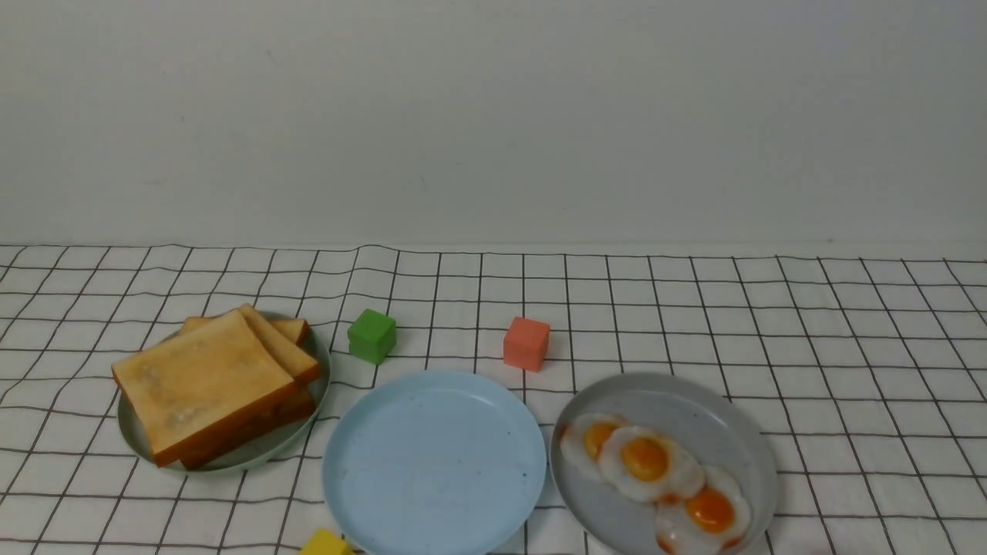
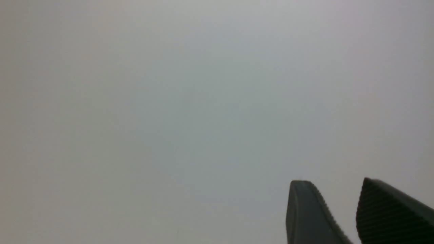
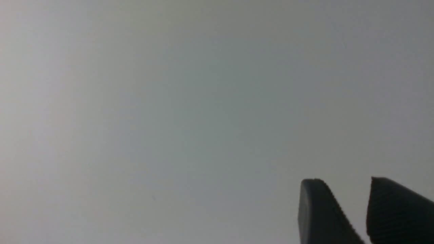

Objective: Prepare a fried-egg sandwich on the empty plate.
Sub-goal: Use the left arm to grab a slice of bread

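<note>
Empty plate (image 1: 436,462), light blue with faint dark speckles, lies at the near middle of the table (image 1: 848,347), which is covered in a white cloth with a black grid; nothing rests on it. To its left, close beside it, a pale green plate (image 1: 266,451) carries a loose pile of toast slices (image 1: 204,385), the top slice skewed over those beneath. To its right, rims almost touching, a grey plate (image 1: 694,408) holds three overlapping fried eggs (image 1: 646,461) in a diagonal row. Behind the blue plate stand a green cube (image 1: 372,335) and a salmon cube (image 1: 527,344), apart from each other; a yellow cube (image 1: 325,544) is cut off at the near edge. The left hand (image 2: 335,183) faces a blank grey surface, jaws parted with a clear gap, gripping nothing. The right hand (image 3: 344,181) looks the same: jaws apart, nothing between them.
</note>
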Motion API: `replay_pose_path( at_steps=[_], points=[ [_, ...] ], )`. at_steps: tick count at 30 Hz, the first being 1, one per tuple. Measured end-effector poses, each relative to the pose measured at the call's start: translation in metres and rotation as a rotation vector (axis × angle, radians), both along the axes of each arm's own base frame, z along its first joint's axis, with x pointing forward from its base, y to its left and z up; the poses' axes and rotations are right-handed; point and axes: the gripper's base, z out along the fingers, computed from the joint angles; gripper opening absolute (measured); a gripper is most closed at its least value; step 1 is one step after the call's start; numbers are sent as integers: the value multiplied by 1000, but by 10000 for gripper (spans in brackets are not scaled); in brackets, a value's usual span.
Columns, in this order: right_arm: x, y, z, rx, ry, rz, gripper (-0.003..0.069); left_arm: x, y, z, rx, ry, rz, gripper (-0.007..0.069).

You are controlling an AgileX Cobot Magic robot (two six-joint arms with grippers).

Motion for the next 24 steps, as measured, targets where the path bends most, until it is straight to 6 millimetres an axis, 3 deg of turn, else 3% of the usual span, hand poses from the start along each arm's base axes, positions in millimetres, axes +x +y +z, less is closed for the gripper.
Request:
replay_pose_path(
  at_steps=[1, 4, 6, 8, 10, 12, 13, 16, 18, 19, 24],
  points=[
    [-4, 1, 30, -25, -39, -6, 241, -7, -1, 30, 24, -31, 3, 237],
    [-6, 3, 90, -101, -40, -29, 241, -15, 0, 95, 43, -11, 13, 237],
    [-7, 3, 115, -129, -31, -42, 241, -15, 0, 117, 25, 19, 8, 237],
    [2, 3, 145, -164, 86, -59, 241, -6, 3, 145, -40, 181, -3, 237],
    [17, 2, 157, -184, 235, -67, 241, 13, 4, 153, -95, 398, 1, 237],
    [30, 2, 157, -196, 338, -71, 241, 24, 4, 149, -111, 522, 12, 237],
    [51, 2, 149, -217, 495, -78, 241, 45, 4, 139, -118, 690, 32, 237],
    [85, 2, 126, -240, 725, -76, 241, 76, 3, 116, -118, 953, 69, 237],
    [96, 3, 117, -240, 784, -66, 241, 86, 3, 109, -118, 1020, 78, 237],
    [119, 11, 92, -230, 918, -2, 241, 111, 1, 92, -121, 1183, 87, 237],
    [140, 34, 57, -284, 1127, 168, 241, 150, -6, 61, -144, 1422, 63, 237]
  ],
)
